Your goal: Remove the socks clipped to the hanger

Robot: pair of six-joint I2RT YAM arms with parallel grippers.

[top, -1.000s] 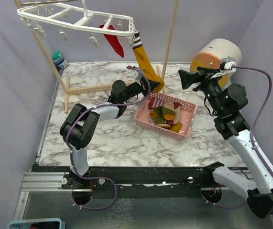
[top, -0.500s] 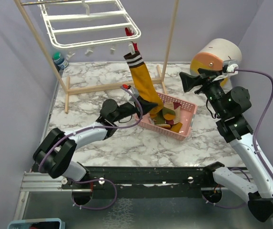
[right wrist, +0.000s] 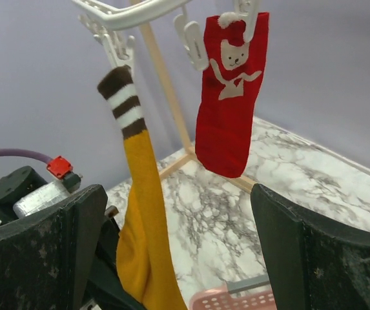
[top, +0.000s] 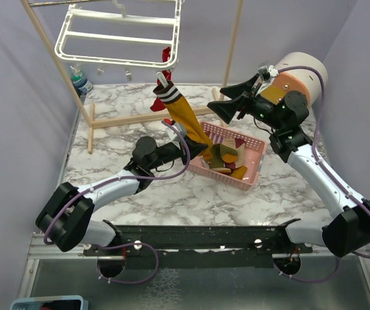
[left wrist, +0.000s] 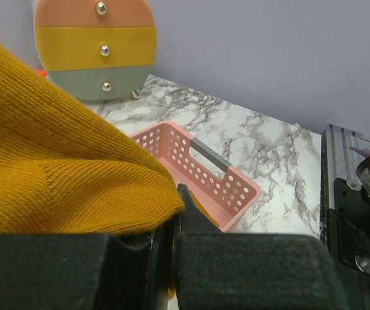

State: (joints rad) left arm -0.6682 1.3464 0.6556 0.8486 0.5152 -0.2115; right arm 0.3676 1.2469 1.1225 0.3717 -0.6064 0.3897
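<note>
Marble tabletop [top: 191, 194], lilac walls [top: 10, 161]; pink basket [top: 257, 166] just right of centre. Left gripper [top: 194, 150] clamps mustard sock [top: 185, 119]; right gripper [top: 219, 106] spread wide.

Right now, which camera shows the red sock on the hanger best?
Right wrist: the whole red sock hangs from its clip, bear motif visible. Top external shows only a red scrap at the edge of the hanger; left wrist shows none of it.

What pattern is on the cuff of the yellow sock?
Dark brown cuff with white stripes; clearest in right wrist view.
</note>
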